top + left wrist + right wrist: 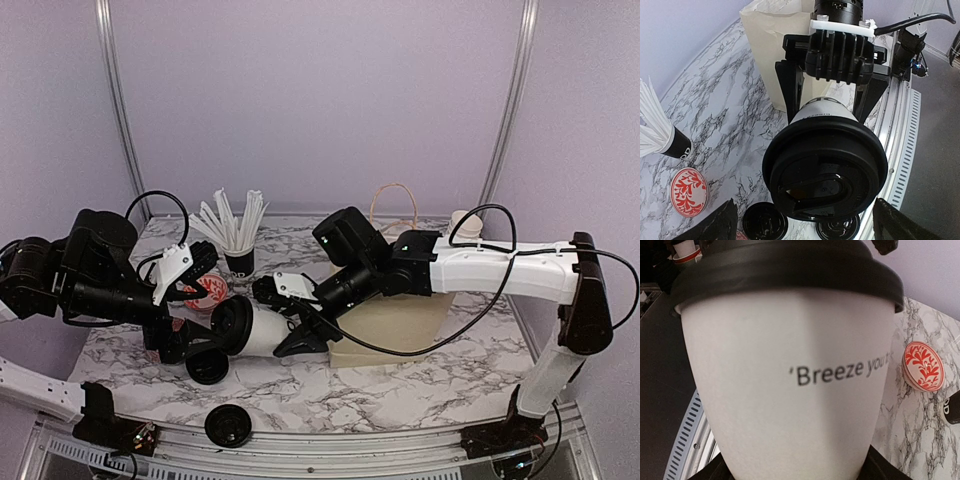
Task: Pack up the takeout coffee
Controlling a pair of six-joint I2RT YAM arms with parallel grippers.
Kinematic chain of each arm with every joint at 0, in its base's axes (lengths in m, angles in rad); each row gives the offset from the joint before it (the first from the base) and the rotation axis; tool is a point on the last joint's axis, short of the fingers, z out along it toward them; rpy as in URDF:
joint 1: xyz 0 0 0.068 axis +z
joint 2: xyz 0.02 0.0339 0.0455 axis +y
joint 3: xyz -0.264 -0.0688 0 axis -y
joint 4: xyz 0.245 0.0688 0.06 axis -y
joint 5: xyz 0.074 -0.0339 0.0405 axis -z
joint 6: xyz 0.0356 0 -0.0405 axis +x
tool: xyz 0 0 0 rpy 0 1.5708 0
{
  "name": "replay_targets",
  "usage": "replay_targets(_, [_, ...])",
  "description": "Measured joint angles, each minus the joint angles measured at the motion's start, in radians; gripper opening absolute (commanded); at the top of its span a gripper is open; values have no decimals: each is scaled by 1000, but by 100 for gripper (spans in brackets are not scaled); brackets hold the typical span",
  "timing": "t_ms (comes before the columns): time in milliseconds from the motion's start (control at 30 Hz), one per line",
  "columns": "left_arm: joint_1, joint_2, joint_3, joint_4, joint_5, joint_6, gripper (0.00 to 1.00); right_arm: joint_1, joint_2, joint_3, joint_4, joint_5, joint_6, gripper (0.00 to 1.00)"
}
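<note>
The cup (790, 390) lies sideways, clamped in your right hand (827, 117); your left hand (208, 330) stands spread round its lid (825, 170). The bag (395, 325) looks next: tip the cup upright first.

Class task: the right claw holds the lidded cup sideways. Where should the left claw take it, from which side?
Likely the cup's white wall just behind the black lid, coming from the lid end: the right claw holds the base end, and the lid faces the open left claw.

We saw a marble-patterned worktop (450, 380) backed by plain lilac walls (320, 100), with two metal poles (118, 100) rising at the rear corners.
</note>
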Motion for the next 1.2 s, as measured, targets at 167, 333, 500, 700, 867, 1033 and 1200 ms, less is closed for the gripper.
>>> replay_targets(167, [0,16,22,-5,13,23,91,2,0,0,-6,-13,0,67])
replay_targets(333, [0,55,27,-5,45,39,89,3,0,0,-11,-22,-2,67])
replay_targets(500, [0,80,27,-4,72,53,84,3,0,0,-13,-28,-2,67])
replay_targets(700, [0,91,27,-4,94,61,79,3,0,0,-13,-30,-2,67])
replay_targets(867, [0,94,27,-4,102,67,71,3,0,0,-16,-32,-2,73])
replay_targets(1033, [0,98,29,-5,111,68,68,3,-1,2,-37,-27,-3,91])
replay_targets(1200, [0,94,47,-13,114,64,68,3,-11,82,-135,10,-39,98])
